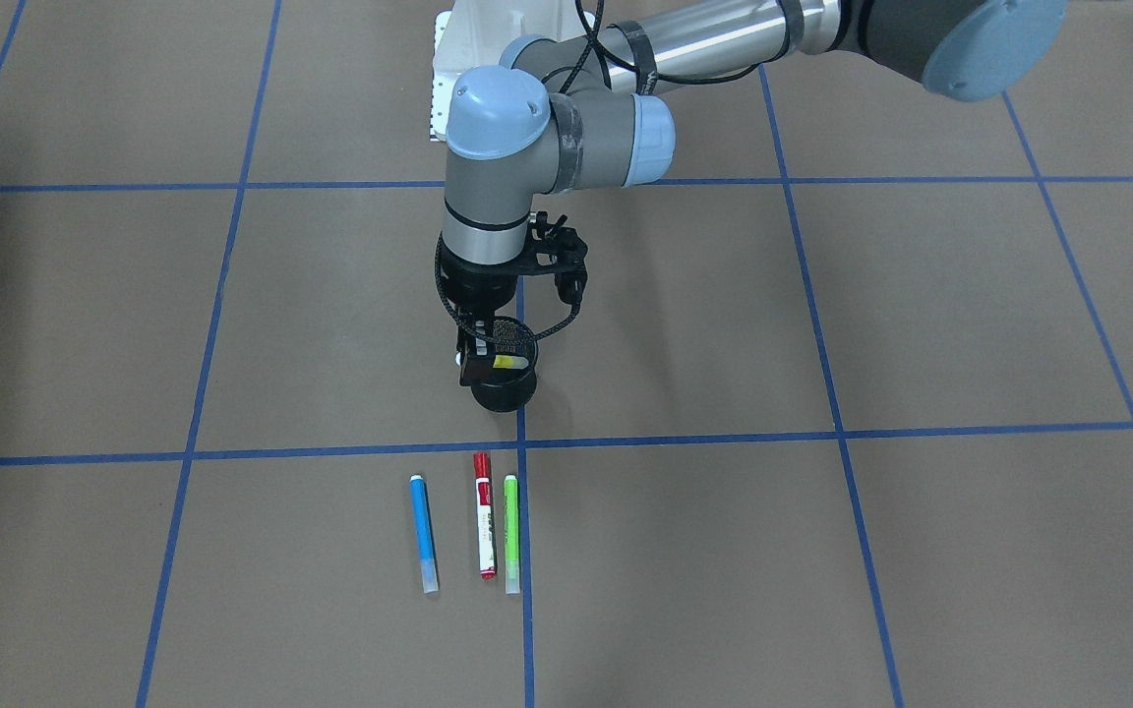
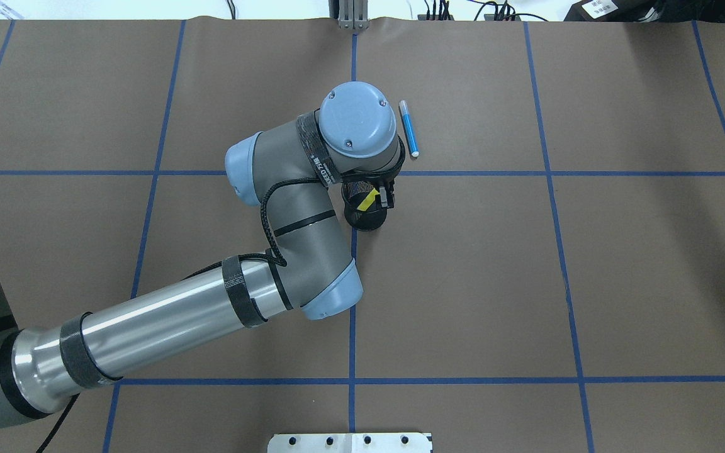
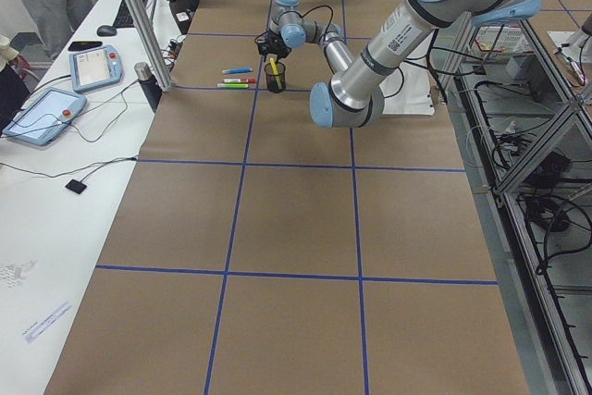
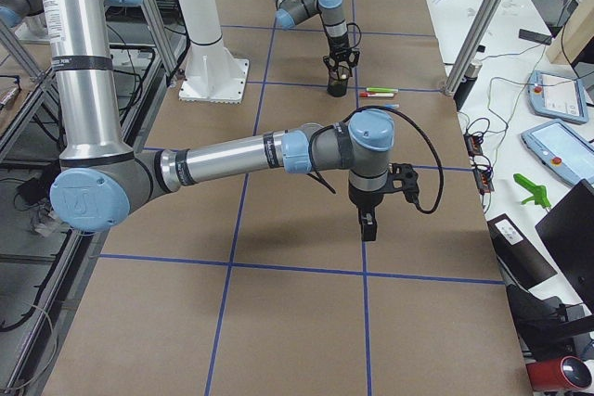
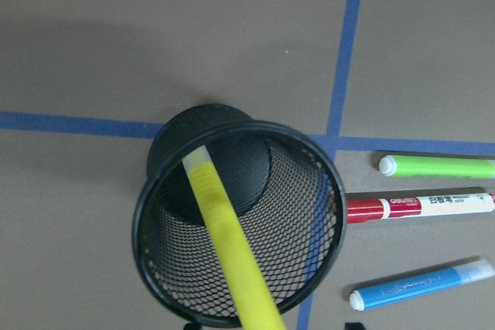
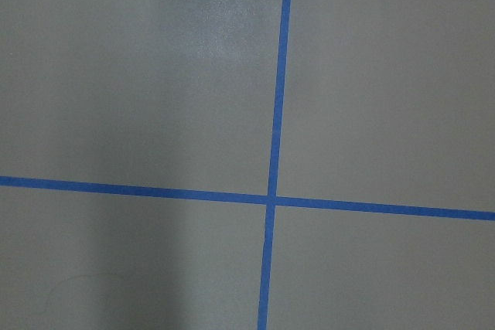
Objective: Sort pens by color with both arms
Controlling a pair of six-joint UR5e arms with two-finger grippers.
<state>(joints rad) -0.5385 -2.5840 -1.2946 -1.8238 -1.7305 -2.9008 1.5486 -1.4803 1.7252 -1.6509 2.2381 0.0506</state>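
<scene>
My left gripper (image 1: 476, 366) hangs at the rim of the black mesh cup (image 1: 503, 393). The yellow pen (image 5: 224, 237) leans inside the cup, its upper end between my fingertips, which stand apart on either side of it. The pen also shows from overhead (image 2: 368, 200). The blue pen (image 1: 423, 531), the white red-capped pen (image 1: 484, 515) and the lime green pen (image 1: 511, 531) lie side by side on the brown paper beyond the cup. My right gripper (image 4: 368, 223) hangs over bare paper far from the cup. I cannot tell whether it is open or shut.
The white pedestal base (image 2: 350, 442) stands at the robot's edge of the table. Blue tape lines (image 6: 271, 199) cross the paper. A side desk with tablets (image 3: 42, 116) runs along the far edge, with an operator beside it.
</scene>
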